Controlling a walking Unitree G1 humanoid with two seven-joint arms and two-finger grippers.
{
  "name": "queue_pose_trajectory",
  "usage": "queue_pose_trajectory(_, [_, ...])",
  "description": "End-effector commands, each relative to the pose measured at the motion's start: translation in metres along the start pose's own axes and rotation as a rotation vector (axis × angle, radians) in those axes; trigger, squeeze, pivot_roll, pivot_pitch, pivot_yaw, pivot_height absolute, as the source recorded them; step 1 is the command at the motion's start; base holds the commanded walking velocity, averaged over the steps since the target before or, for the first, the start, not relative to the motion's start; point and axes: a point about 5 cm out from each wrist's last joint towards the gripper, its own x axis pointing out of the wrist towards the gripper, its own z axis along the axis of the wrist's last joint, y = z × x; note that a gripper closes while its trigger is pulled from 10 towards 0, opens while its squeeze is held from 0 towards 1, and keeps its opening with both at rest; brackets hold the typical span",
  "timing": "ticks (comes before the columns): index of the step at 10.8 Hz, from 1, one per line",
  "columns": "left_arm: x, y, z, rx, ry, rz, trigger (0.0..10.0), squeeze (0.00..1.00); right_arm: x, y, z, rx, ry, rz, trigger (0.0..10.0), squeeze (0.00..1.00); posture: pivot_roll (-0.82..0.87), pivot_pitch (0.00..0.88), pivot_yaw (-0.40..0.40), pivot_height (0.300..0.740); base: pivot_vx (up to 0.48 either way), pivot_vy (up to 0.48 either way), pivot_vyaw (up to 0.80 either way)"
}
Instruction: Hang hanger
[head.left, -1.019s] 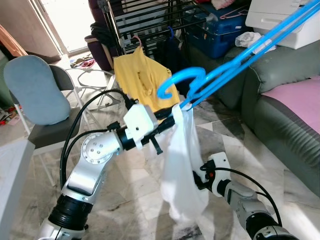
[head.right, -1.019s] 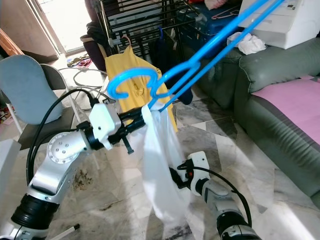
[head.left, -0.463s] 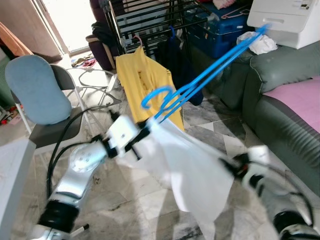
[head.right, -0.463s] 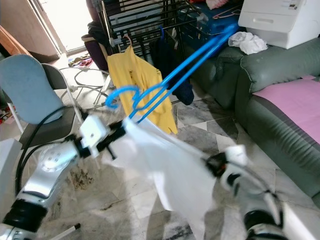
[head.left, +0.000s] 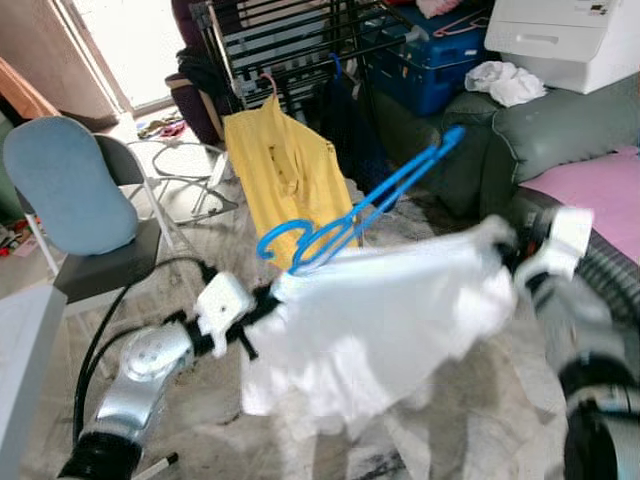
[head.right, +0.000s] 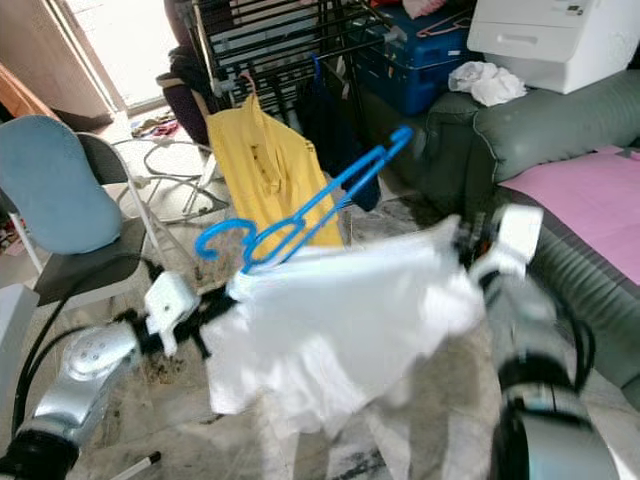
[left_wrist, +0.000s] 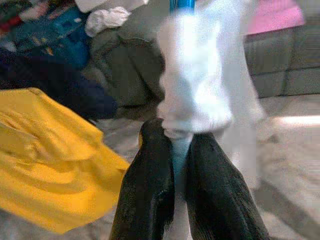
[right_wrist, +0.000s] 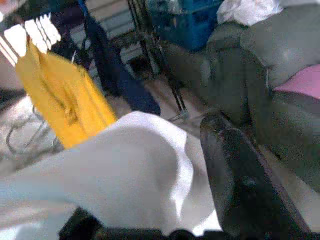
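With our left gripper clamped on the blue hanger and our right gripper pinching the white garment between its fingers, hanging on the rack remains undone.

Both tools raised, clamped

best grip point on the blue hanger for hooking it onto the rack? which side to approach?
Grip the blue hanger at its neck, just below the hook, coming from the robot's left. The left gripper is already shut there, over hanger and white garment. That probably leaves the hook free to go over a bar of the drying rack. The right gripper holds the garment's far end.
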Motion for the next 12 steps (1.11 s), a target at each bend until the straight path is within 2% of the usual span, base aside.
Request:
queue_pose_trajectory(1, [-0.014,0.009,0.0,-0.037,-0.011,0.026,0.0,0.0,0.007,0.005,0.015,0.028,-0.043,-0.027,0.0,0.0,-0.12,0.0,0.177,0.74,0.0,0.0,0.0])
queue_pose_trajectory(2, [-0.017,-0.001,-0.006,-0.102,0.005,-0.04,0.0,0.0,0.013,0.014,0.023,0.024,-0.057,-0.01,0.0,0.0,-0.12,0.0,0.176,0.74,0.0,0.0,0.0])
queue_pose_trajectory(4, [-0.029,-0.022,-0.027,-0.2,0.096,-0.188,0.0,0.0,0.019,0.024,0.031,0.015,-0.065,0.006,0.0,0.0,-0.11,0.0,0.166,0.74,0.0,0.0,0.0])
queue_pose_trajectory(6, [-0.04,-0.037,-0.046,-0.233,0.207,-0.302,0.0,0.0,0.023,0.029,0.036,0.016,-0.067,0.02,0.0,0.0,-0.12,0.0,0.16,0.74,0.0,0.0,0.0])
queue_pose_trajectory(7, [-0.043,-0.039,-0.052,-0.211,0.249,-0.329,0.0,0.0,0.023,0.03,0.037,0.013,-0.069,0.026,0.0,0.0,-0.12,0.0,0.16,0.74,0.0,0.0,0.0])
queue_pose_trajectory(8, [-0.048,-0.038,-0.061,-0.231,0.295,-0.328,0.0,0.0,0.024,0.031,0.039,0.012,-0.074,0.03,0.0,0.0,-0.13,0.0,0.163,0.74,0.0,0.0,0.0])
queue_pose_trajectory(9, [-0.05,-0.039,-0.064,-0.222,0.318,-0.339,0.0,0.0,0.024,0.03,0.04,0.011,-0.076,0.031,0.0,0.0,-0.13,0.0,0.165,0.74,0.0,0.0,0.0])
queue_pose_trajectory(10, [-0.053,-0.038,-0.073,-0.2,0.383,-0.325,0.0,0.0,0.024,0.031,0.042,0.012,-0.083,0.037,0.0,0.0,-0.13,0.0,0.168,0.74,0.0,0.0,0.0])
queue_pose_trajectory(12, [-0.047,-0.03,-0.082,-0.186,0.426,-0.193,0.0,0.0,0.025,0.037,0.043,0.0,-0.09,0.065,0.0,0.0,-0.13,0.0,0.169,0.74,0.0,0.0,0.0])
